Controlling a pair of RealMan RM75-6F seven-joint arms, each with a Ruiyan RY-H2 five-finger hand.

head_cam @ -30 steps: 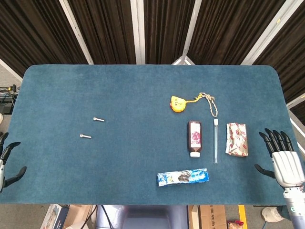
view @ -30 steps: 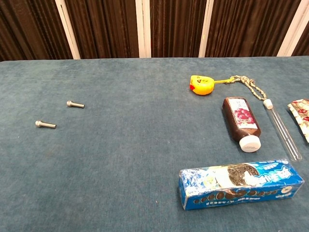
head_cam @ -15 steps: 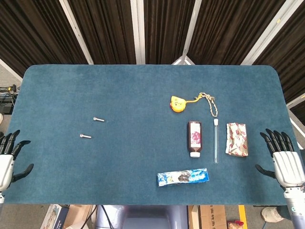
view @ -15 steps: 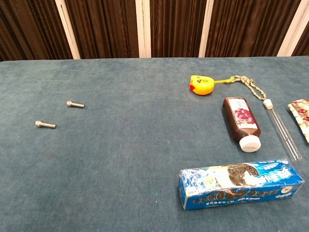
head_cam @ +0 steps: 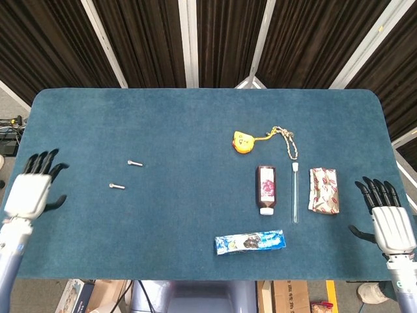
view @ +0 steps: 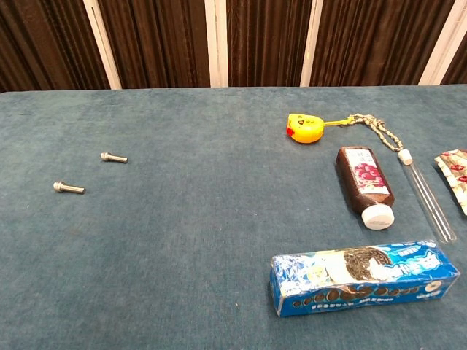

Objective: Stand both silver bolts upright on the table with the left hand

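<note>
Two small silver bolts lie flat on the blue table (head_cam: 182,124): the farther bolt (head_cam: 135,163) (view: 114,157) and the nearer bolt (head_cam: 117,186) (view: 68,188). My left hand (head_cam: 31,191) hovers over the table's left edge, open, fingers spread, well left of the nearer bolt and holding nothing. My right hand (head_cam: 391,220) is open at the table's right edge, far from the bolts. Neither hand appears in the chest view.
On the right half lie a yellow duck toy with a cord (head_cam: 243,141), a brown bottle (head_cam: 266,188), a glass tube (head_cam: 294,193), a patterned pouch (head_cam: 323,190) and a blue cookie pack (head_cam: 250,242).
My left hand has come down a little at the table's left edge and moved inward toward the bolts. The bolts and my right hand have stayed put.
</note>
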